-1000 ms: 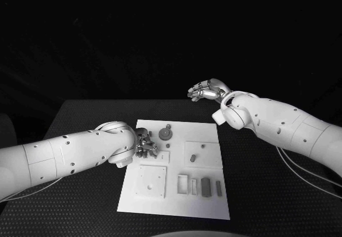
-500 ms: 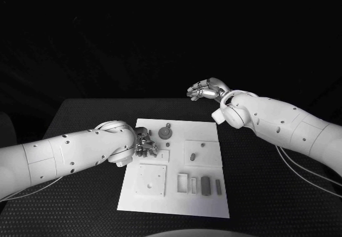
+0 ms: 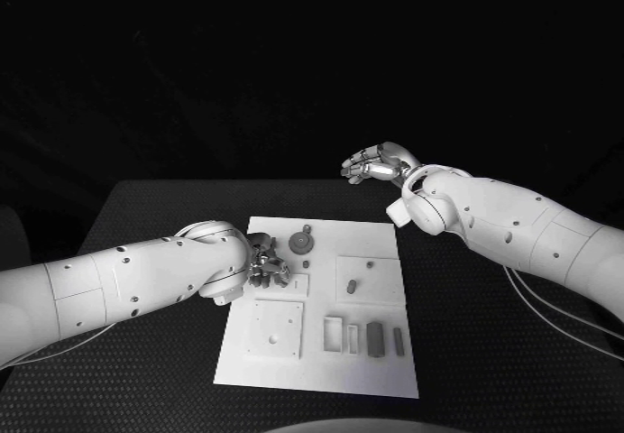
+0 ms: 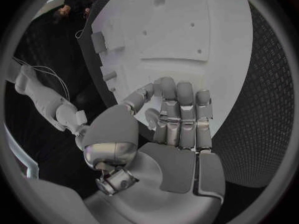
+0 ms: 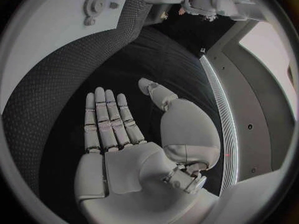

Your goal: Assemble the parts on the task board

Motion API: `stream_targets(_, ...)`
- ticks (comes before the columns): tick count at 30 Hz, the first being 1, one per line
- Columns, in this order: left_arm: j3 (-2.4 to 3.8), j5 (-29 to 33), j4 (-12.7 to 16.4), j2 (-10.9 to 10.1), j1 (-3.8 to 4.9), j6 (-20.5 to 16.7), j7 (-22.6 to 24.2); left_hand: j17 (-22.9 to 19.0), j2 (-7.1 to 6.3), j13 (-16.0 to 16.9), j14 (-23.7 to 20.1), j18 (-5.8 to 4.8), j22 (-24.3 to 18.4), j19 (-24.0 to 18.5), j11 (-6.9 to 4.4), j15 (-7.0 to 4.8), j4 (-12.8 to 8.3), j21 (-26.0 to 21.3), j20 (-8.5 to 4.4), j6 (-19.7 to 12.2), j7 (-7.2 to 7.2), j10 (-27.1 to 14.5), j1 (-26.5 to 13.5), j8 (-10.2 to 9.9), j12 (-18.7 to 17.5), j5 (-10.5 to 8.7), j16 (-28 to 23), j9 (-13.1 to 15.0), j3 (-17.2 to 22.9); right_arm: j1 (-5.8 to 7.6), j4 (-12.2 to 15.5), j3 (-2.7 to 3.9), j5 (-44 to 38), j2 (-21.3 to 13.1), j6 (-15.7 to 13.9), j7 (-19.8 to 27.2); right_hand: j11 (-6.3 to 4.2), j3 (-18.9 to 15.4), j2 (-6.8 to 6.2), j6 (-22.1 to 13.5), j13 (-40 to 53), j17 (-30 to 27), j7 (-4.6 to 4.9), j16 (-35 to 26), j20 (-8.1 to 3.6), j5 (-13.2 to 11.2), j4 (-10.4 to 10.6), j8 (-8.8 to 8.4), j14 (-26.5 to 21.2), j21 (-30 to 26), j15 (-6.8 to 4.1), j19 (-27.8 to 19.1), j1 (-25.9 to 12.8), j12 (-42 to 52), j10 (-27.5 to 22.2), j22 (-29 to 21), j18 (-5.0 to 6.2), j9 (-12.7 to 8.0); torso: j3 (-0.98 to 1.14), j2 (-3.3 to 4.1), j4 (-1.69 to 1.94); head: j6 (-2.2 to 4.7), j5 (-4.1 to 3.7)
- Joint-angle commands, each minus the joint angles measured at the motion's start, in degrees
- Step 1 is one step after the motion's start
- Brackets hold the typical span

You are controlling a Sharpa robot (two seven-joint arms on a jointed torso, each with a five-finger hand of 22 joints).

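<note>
While the left robot hand (image 3: 264, 262) hovers low over the left edge of the task board (image 3: 325, 361), its fingers (image 4: 177, 119) are curled inward and it appears to be holding a small part. Just to its right, close beside the fingertips, lies the round gear-like part (image 3: 302, 242) near the board's far edge, with a small peg (image 3: 308, 265) a little nearer the robot. This hand is by far the nearer one to these pieces. Further right, an oblong part (image 3: 351, 288) stands in a square recess, its long axis running away from the robot. The right robot hand (image 3: 377, 165) is raised beyond the far edge of the table (image 3: 156, 203), released, fingers straight and holding nothing.
</note>
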Motion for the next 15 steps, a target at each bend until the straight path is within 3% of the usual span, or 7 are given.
stream_targets(1,-0.14,-0.6,-0.1,0.1,-0.27,1.1,-0.1,-0.1,0.56,-0.1,0.0,0.29,-0.1,0.2,-2.02,-0.31,0.0,0.2,-5.72,3.9,-3.38,1.5,0.2,0.0,-0.4,0.04,0.0,13.9,0.1,-0.03,0.1,0.00,0.0,-0.1,0.8,0.3,0.02,-0.5,0.22,-0.4,0.0,-0.1,0.84,-0.3,0.24,0.3,0.0,0.16,-0.2,-0.5,0.34,-0.1,0.2,-0.4,0.4,0.1,0.08,-0.1,-0.03,-0.01,0.05,-0.05,0.06)
stream_targets(15,-0.14,-2.3,-0.3,0.1,-0.30,1.5,-0.3,-0.2,0.43,0.0,0.1,0.32,-0.1,0.3,-2.05,-0.34,0.2,0.3,-5.73,4.1,-3.43,1.8,0.1,0.0,-0.4,-0.25,0.1,13.9,0.0,-0.43,0.0,0.00,0.0,0.0,1.4,0.4,0.06,-0.6,0.24,-0.6,0.0,-0.3,0.87,-0.4,0.27,0.4,0.0,0.13,-0.3,-0.7,0.41,-0.2,0.2,-0.7,0.4,0.1,0.02,-0.2,-0.13,-0.03,0.15,-0.15,0.18)
